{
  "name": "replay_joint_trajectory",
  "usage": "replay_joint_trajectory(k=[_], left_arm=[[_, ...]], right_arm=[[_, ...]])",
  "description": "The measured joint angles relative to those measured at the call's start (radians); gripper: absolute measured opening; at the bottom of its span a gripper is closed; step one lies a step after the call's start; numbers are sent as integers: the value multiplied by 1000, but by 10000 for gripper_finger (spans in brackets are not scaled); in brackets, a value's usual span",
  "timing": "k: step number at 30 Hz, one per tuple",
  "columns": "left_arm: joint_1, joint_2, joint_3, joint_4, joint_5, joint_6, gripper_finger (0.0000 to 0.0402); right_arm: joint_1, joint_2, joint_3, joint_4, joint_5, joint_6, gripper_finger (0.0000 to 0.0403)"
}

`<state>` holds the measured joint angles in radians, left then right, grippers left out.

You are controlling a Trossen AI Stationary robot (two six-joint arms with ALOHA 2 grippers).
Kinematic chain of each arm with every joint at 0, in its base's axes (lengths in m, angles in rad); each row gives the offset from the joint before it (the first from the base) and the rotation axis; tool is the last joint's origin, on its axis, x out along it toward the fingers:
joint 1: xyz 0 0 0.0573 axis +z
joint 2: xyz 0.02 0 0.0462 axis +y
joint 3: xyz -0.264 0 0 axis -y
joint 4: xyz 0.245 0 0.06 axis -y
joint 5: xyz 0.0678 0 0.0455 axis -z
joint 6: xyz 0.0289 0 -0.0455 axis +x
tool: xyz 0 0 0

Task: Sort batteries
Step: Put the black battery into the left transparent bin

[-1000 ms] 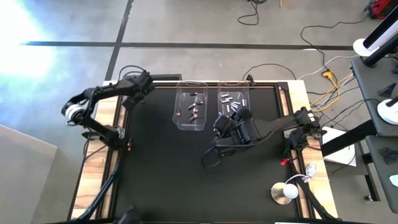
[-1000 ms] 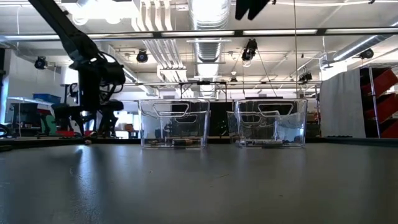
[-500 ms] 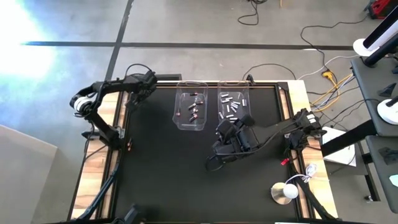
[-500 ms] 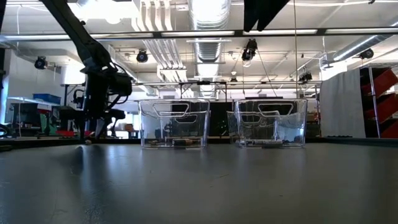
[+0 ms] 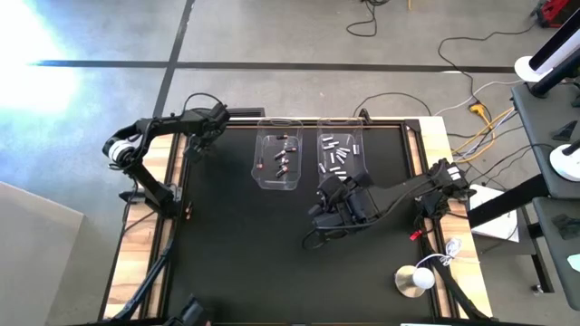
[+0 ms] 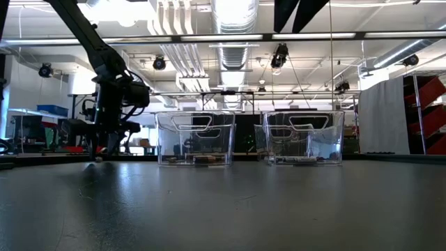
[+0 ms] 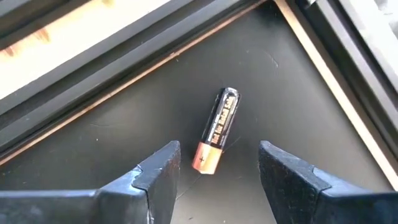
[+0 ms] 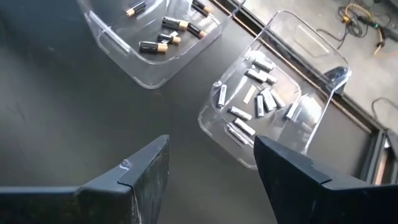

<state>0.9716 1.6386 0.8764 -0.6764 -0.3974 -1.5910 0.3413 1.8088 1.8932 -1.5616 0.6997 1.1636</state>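
I see the desk as a black mat framed by pale wood strips, standing on a grey concrete floor with cables running off its far right corner. In the low view the room behind is a workshop with ceiling ducts and strip lights.

Two clear bins sit side by side at the far middle of the desk. The left bin holds the dark, copper-tipped batteries; the right bin holds the silvery batteries.

My left end effector hangs over the far left corner of the desk, close to the mat, with its fingers partly open. One dark battery with a copper end lies on the mat just ahead of the gap between them, untouched, near the frame's corner.

My right end effector is above the middle of the desk, just nearer than the right bin, fingers apart and holding nothing. It looks down on both bins.
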Motion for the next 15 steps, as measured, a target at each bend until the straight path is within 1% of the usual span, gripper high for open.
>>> replay_joint_trajectory(k=[3,7,11,15], left_arm=[[-7,6,0,1,-20,-17,188],[-30,45,10,-16,-55,-52,175],[-46,94,35,-25,-58,-110,159],[-49,129,69,-61,-57,-144,154]], right_arm=[[3,0,-1,0,4,23,228],[6,1,-8,3,7,18,231],[7,2,-20,3,7,18,226],[10,2,-32,3,-3,39,221]])
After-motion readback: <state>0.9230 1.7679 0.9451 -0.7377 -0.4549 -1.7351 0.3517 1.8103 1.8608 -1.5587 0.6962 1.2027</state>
